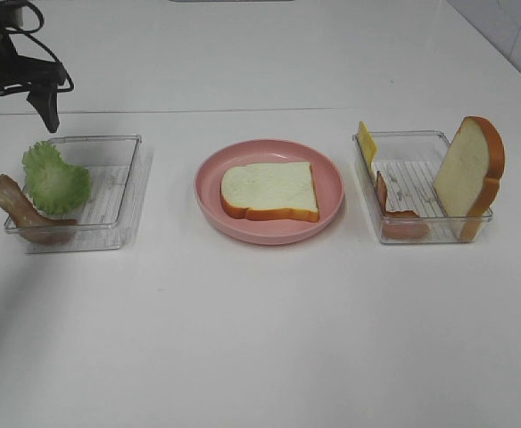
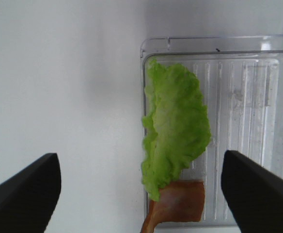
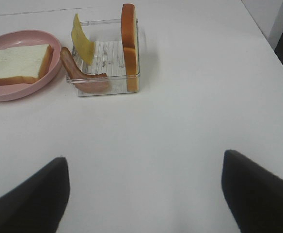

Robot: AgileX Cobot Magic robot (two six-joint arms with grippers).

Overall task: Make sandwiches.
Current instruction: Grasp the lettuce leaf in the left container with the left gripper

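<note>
The left clear tray (image 1: 118, 183) holds a ruffled green lettuce leaf (image 1: 55, 176) and a brown bacon strip (image 1: 18, 207) that hangs over its outer edge. The right clear tray (image 1: 414, 178) holds yellow cheese (image 1: 367, 143), a second bacon strip (image 1: 394, 212) and an upright bread slice (image 1: 470, 169). Between the trays, the pink plate (image 1: 209, 192) carries a flat bread slice (image 1: 270, 190) with orange-brown crust. The left gripper (image 2: 141, 159) hangs above the lettuce with its jaws wide and empty. The right gripper (image 3: 145, 159) is equally wide and empty over bare bench (image 3: 180, 121), outside the high camera's frame.
</note>
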